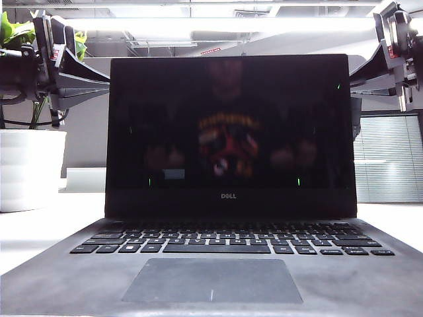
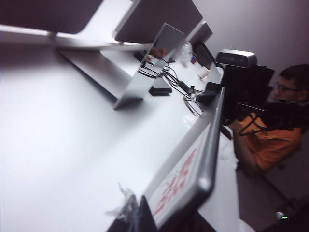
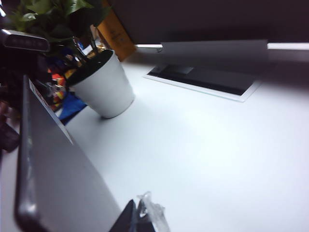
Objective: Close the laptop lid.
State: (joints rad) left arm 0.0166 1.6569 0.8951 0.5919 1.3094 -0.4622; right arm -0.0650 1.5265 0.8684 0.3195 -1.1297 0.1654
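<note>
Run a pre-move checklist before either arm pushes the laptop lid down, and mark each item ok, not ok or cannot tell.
1. Laptop lid standing open, still to close: ok.
2. Keyboard free of loose items: ok.
3. Left gripper behind the lid's upper left corner: ok.
4. Right gripper behind the upper right corner: ok.
5. Either gripper touching the lid: cannot tell.
6. Plant pot apart from the lid: ok.

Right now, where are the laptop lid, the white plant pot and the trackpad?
laptop lid (image 1: pixel 228 132): exterior view, middle of its black screen.
white plant pot (image 3: pixel 107 89): right wrist view, on its side wall.
trackpad (image 1: pixel 213 280): exterior view, on its centre.
</note>
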